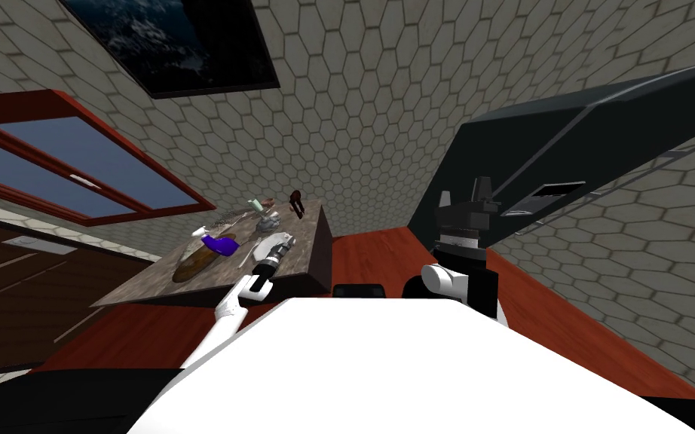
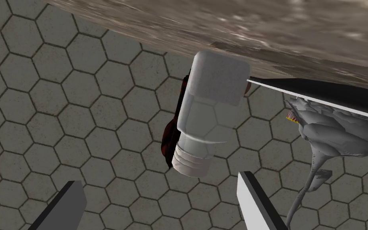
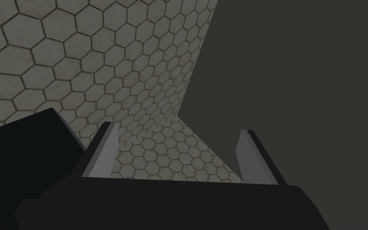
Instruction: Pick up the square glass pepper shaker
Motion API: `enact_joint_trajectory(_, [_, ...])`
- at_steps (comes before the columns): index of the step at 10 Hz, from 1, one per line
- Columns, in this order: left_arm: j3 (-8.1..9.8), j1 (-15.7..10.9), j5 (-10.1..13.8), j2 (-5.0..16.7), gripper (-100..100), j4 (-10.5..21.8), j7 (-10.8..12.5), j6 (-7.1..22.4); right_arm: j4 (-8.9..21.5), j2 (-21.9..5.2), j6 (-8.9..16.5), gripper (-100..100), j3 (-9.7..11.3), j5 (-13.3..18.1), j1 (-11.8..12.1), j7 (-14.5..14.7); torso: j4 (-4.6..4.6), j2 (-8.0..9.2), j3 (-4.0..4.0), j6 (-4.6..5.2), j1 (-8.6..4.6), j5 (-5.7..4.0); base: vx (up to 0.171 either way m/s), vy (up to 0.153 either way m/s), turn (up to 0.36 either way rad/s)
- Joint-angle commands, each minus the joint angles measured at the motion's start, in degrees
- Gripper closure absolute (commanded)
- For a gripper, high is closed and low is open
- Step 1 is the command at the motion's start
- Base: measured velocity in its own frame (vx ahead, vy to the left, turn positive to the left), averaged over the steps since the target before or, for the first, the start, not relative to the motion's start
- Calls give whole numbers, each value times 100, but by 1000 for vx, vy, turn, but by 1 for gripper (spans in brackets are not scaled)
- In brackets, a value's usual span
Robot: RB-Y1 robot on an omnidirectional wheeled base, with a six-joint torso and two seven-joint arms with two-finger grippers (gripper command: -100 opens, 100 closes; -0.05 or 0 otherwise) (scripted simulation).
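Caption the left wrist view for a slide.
Open left gripper faces the clear square shaker on the marbled table, fingers short of it.

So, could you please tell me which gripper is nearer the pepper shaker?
Left. The left gripper is open with the shaker just ahead of its fingers; the right gripper is raised off to the side, away from the table.

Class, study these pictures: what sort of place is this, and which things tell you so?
Likely a home kitchen or dining corner: a stone-patterned table bearing a clear square shaker among other small items, hexagon-tiled walls and a red-framed window.
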Motion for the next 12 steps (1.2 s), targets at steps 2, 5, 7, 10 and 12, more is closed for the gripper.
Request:
enact_joint_trajectory(2, [-11,-35,-25,51,-100,276,-45,34,0,0,0,0,0,0,0,0,1,8,4,0,2,1,76,9,-1])
enact_joint_trajectory(5, [-20,-30,-38,49,0,315,-63,58,0,0,0,0,0,0,-1,0,6,31,17,0,3,1,29,10,0])
enact_joint_trajectory(7, [-54,-403,-75,64,-100,724,-83,-54,0,0,0,0,0,0,-2,0,10,50,28,1,-4,0,-37,-12,8])
enact_joint_trajectory(10, [-88,-776,-112,79,-100,1199,-105,-165,1,0,0,0,0,0,-2,0,13,62,35,1,-5,0,-44,-11,5])
enact_joint_trajectory(12, [-121,-1149,-149,94,-100,1524,-126,-277,1,0,0,0,1,0,-2,0,14,63,36,1,-7,-1,-50,-15,8])
